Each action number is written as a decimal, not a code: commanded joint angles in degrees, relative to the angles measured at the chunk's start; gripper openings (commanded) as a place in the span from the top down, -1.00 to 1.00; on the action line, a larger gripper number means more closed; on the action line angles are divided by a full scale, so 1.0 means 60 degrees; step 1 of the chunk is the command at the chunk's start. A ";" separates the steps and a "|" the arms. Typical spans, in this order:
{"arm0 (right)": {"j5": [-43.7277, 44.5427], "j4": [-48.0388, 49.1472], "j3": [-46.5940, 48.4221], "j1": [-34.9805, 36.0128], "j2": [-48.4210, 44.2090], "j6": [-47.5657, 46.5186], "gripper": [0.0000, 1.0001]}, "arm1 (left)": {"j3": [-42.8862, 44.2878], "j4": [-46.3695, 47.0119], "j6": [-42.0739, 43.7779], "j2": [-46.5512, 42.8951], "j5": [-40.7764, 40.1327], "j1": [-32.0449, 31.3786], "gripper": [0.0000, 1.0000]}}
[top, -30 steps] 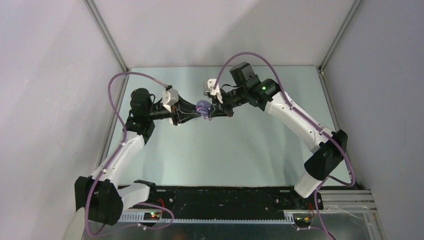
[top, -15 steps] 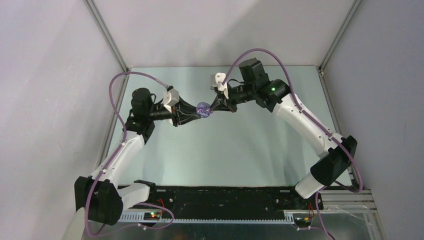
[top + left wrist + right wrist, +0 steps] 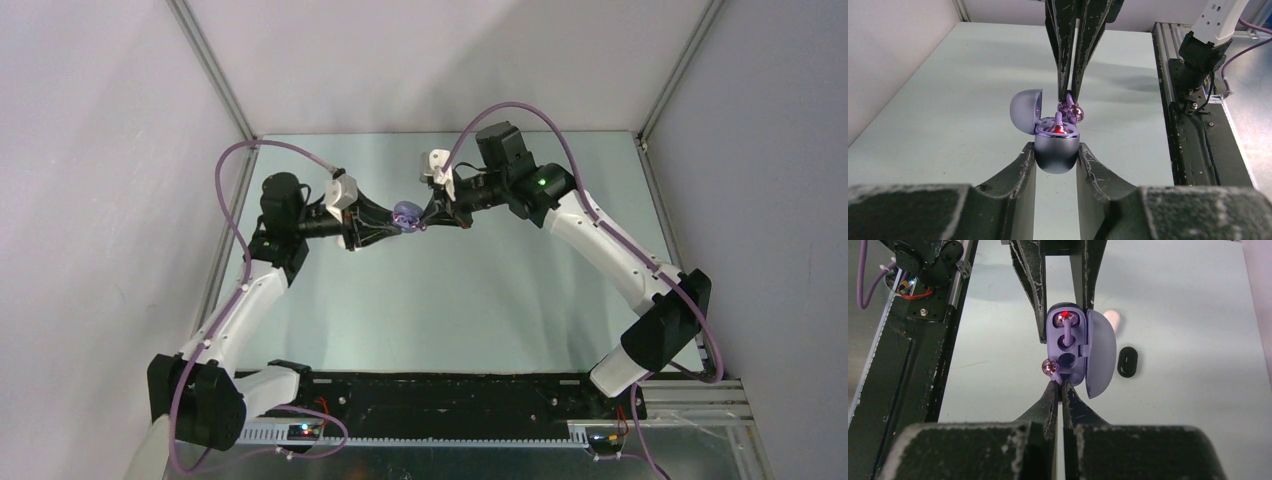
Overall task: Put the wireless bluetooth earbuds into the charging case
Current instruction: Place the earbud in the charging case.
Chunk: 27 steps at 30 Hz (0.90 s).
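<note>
Both grippers meet above the middle of the pale-green bench, well apart from its edges. The left gripper clamps the lavender oval charging case, whose lid is flipped open with one lavender earbud seated inside. The right gripper, pinched shut, holds the second lavender earbud at the case's rim, beside the empty socket. Since a second ago the right arm has risen slightly.

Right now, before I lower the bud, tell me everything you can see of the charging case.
The charging case is a glossy lavender oval, plastic-looking, clamped off the table in the left tool, mouth up. Its lid is hinged open sideways. One earbud sits in a socket by a red light; the other socket is empty. The right tool holds a second earbud at the rim; contact unclear.
</note>
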 commanded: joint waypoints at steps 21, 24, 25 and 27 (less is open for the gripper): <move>0.0281 0.0611 -0.0057 0.0104 -0.0085 0.0535 0.90 | 0.0544 -0.0150 0.0066 -0.0120 0.0077 -0.0207 1.00; 0.0348 0.0596 -0.0100 -0.0022 -0.0113 0.0633 0.89 | 0.0326 0.0640 -0.0534 -0.0099 0.0140 -0.0151 1.00; 0.0302 0.0622 -0.0124 -0.0056 -0.0121 0.0673 0.90 | 0.0303 0.0884 -0.0692 -0.0081 0.0147 -0.0149 1.00; 0.0224 0.0787 -0.0146 -0.0110 -0.0123 0.0850 0.91 | 0.0248 0.1085 -0.0826 -0.0040 0.0177 -0.0155 1.00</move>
